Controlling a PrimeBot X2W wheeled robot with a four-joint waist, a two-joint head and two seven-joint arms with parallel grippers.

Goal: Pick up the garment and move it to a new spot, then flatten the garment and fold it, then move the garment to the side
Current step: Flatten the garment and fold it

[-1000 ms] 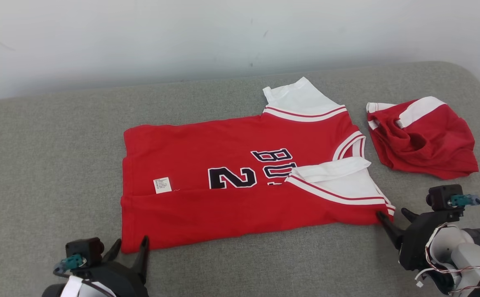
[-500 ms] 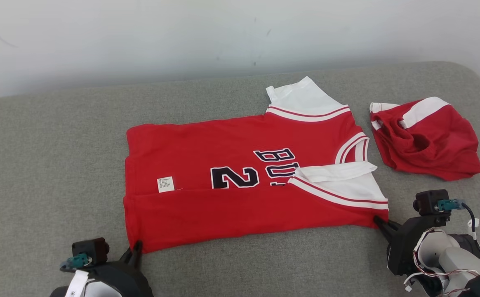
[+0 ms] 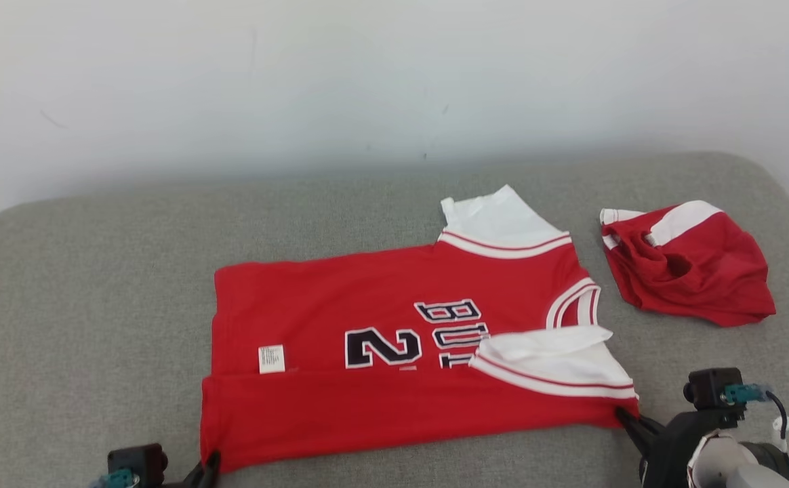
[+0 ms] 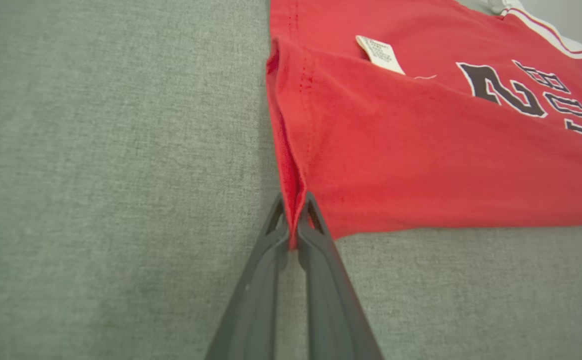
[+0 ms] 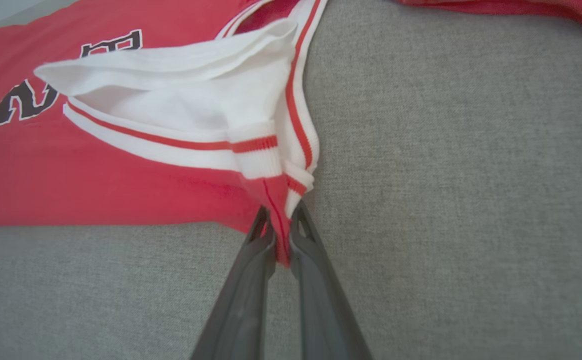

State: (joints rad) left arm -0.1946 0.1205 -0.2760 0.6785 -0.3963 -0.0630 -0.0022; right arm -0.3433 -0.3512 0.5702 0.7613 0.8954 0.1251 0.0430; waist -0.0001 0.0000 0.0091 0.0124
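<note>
Shirt [image 3: 381,393], red with white sleeves, lies flat across the middle of a grey cushion [image 3: 96,285], hem to the left and collar to the right, its near long side folded over the front. The cushion runs back to a pale wall [image 3: 299,68]. Wide bare fabric lies left of the hem and behind the far edge; only a thin strip is free along the near edge. To the right a crumpled red bundle [image 3: 693,271] sits near the collar, a gap between them, close to the cushion's rounded corner.

The left gripper [image 4: 293,212] is pinched tight on the near hem corner, and the right gripper [image 5: 280,215] is pinched on the near shoulder corner below the white sleeve. A small label [image 3: 271,358] shows above the fold.

A second ago both grippers stood spread at those corners, fingertips over the cloth's edge. The camera has tipped up, showing more wall; the shirt's folded side has shifted a little toward the near edge.
</note>
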